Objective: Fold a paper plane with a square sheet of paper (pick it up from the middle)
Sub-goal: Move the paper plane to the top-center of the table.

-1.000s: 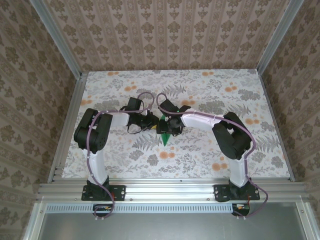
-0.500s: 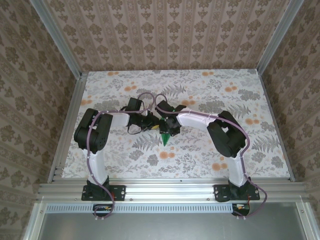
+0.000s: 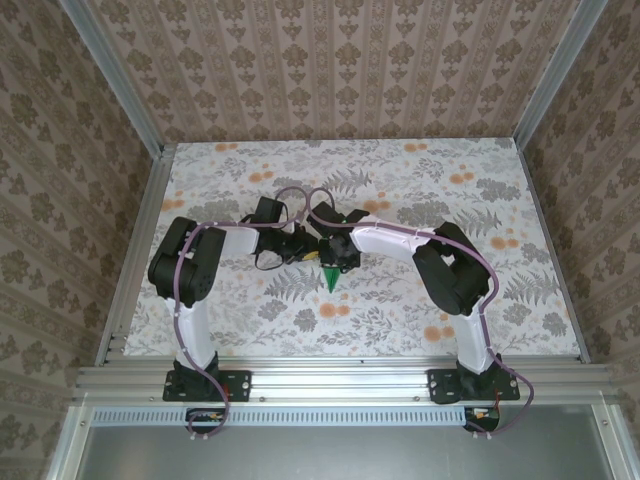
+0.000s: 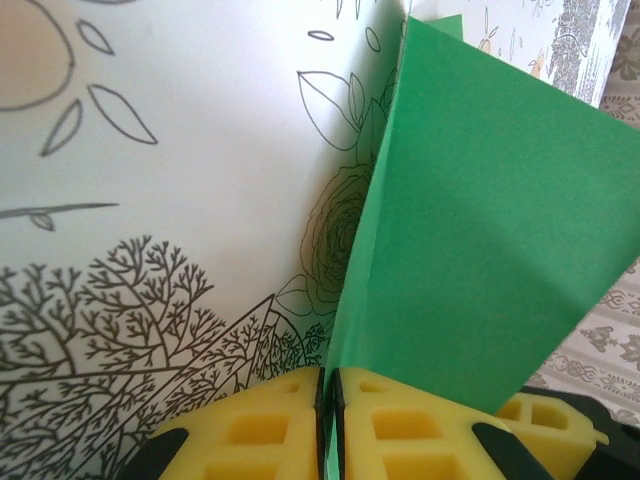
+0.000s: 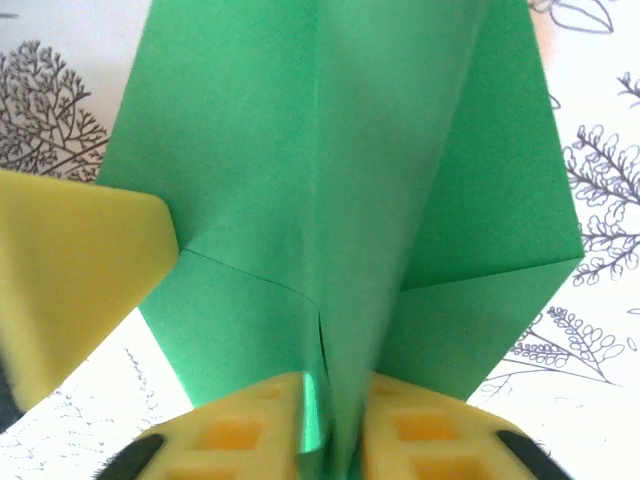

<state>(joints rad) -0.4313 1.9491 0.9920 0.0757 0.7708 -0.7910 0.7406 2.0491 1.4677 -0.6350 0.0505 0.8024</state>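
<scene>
My left fingers (image 4: pixel 250 432) are clamped on an edge of the paper plane (image 5: pixel 340 150) and my right fingers (image 5: pixel 430 432) pinch its centre crease over the middle of the desk (image 3: pixel 420 310); nose flaps and crease look done, wings, I judge, remain to fold
</scene>
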